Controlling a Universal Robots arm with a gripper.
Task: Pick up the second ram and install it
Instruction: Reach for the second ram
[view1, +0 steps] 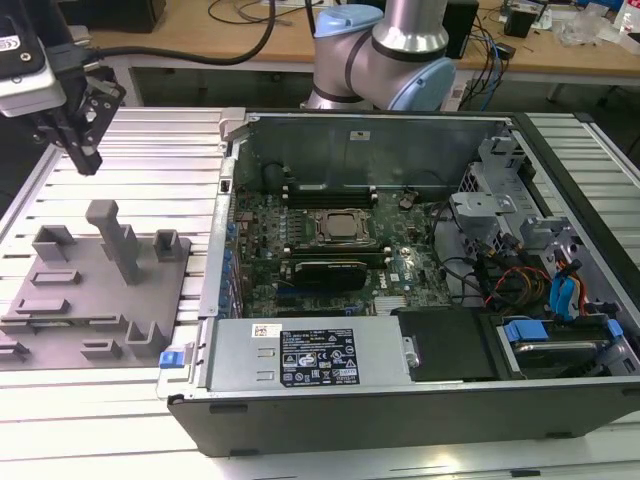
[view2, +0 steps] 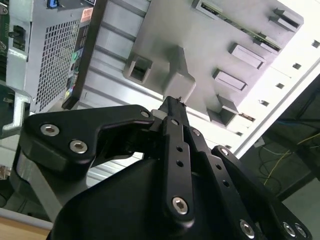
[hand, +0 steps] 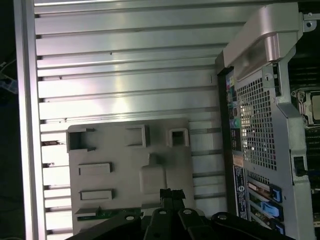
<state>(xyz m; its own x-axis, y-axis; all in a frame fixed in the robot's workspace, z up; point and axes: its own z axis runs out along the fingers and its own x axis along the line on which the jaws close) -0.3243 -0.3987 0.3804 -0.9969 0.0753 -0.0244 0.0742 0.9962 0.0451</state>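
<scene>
The second ram (hand: 107, 214) is a thin green stick lying in a slot of the grey holder block (hand: 130, 170). In the second wrist view the ram (view2: 240, 27) sits along the block's far edge. My gripper (view1: 84, 158) hangs in the air above the ribbed table at the exterior view's left, over the far side of the holder block (view1: 95, 290). Its black fingers (view2: 172, 107) are shut together with nothing between them, well apart from the ram. The gripper (hand: 172, 193) points down over the block.
An open computer case (view1: 400, 260) lies at the exterior view's right of the block, with the CPU socket (view1: 338, 228) between long black slots (view1: 325, 187). A tall grey post (view1: 118, 240) stands up from the block. The metal case wall (hand: 260, 115) lies close by.
</scene>
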